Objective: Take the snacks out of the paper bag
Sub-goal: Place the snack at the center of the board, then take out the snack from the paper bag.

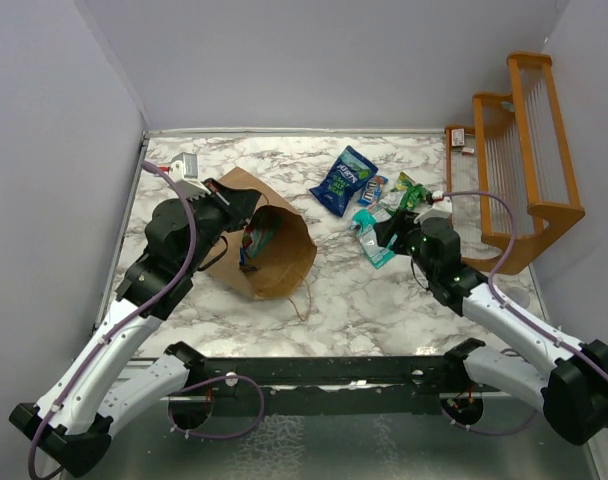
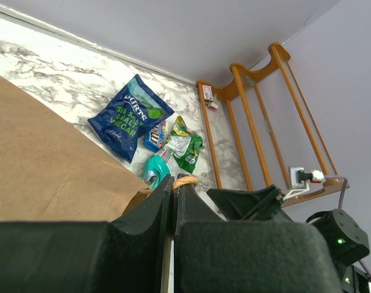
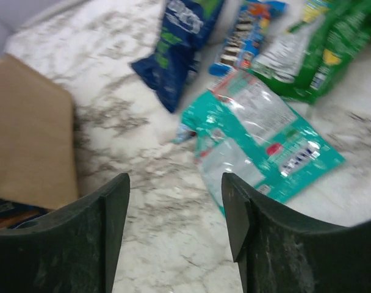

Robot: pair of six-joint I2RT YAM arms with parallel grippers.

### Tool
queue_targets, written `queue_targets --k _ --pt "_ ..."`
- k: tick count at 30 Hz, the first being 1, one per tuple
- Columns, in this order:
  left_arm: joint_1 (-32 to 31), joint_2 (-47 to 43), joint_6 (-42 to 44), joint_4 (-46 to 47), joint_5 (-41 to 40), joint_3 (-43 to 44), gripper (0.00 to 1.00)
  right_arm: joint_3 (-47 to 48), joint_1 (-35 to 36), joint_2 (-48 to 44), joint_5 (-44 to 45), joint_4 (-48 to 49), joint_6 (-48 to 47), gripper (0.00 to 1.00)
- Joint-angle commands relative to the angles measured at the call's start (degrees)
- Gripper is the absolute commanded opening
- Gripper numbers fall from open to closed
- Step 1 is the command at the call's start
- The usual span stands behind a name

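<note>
The brown paper bag point(image 1: 284, 270) point(image 2: 39, 159) point(image 3: 27, 140) lies on its side at the left middle, mouth toward the near edge. A snack packet point(image 1: 256, 240) shows inside it. My left gripper point(image 1: 246, 200) point(image 2: 173, 183) is shut on the bag's twisted handle point(image 2: 185, 180) at the rim. To the right of the bag, on the marble, lie a dark blue packet point(image 1: 344, 180) point(image 2: 130, 116) point(image 3: 179, 43), a teal packet point(image 1: 369, 238) point(image 3: 265, 134), a green one point(image 1: 409, 193) point(image 3: 332, 55) and a small candy pack point(image 3: 246, 33). My right gripper point(image 1: 389, 232) point(image 3: 176, 183) is open and empty just beside the teal packet.
An orange wooden rack point(image 1: 524, 150) point(image 2: 252, 110) stands at the back right corner. Grey walls close the table on the left, back and right. A loose bag handle point(image 1: 302, 300) trails on the marble in front of the bag.
</note>
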Motion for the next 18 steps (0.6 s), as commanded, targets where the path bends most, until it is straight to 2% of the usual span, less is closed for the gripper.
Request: queue_targets --k 1,5,8,10,12,14,16,18 --pt "0.18 -1.57 -0.75 1.78 1.26 -0.13 0.0 -3.11 -0.09 -2.27 -19.35 14.83 -4.8 0.64" --pt "0.15 -1.5 -1.23 1.96 1.7 -0.34 0.0 -7.34 0.19 1.3 -38.94 31.87 2.03 0.64" --pt "0.15 -1.21 -1.67 2.39 2.17 -0.47 0.0 -9.53 4.76 5.59 -44.12 45.07 5.5 0.64" --pt "0.12 -1.04 -1.93 2.76 2.66 -0.44 0.0 -8.52 10.98 7.13 -41.18 45.46 1.54 0.64" --pt "0.14 -0.88 -1.98 2.96 2.7 -0.32 0.0 -5.69 18.03 8.79 -32.67 40.9 -4.17 0.64" --pt "0.15 -0.68 -2.06 2.94 2.76 0.0 0.0 -2.08 23.63 11.7 -23.29 35.61 -7.46 0.6" --pt "0.15 -0.62 -2.29 3.16 2.9 0.25 0.0 1.66 24.98 15.69 -19.69 31.69 -4.5 0.55" --pt "0.15 -0.51 -2.86 3.53 3.1 0.05 0.0 3.18 25.35 19.82 -18.06 33.03 0.36 0.45"
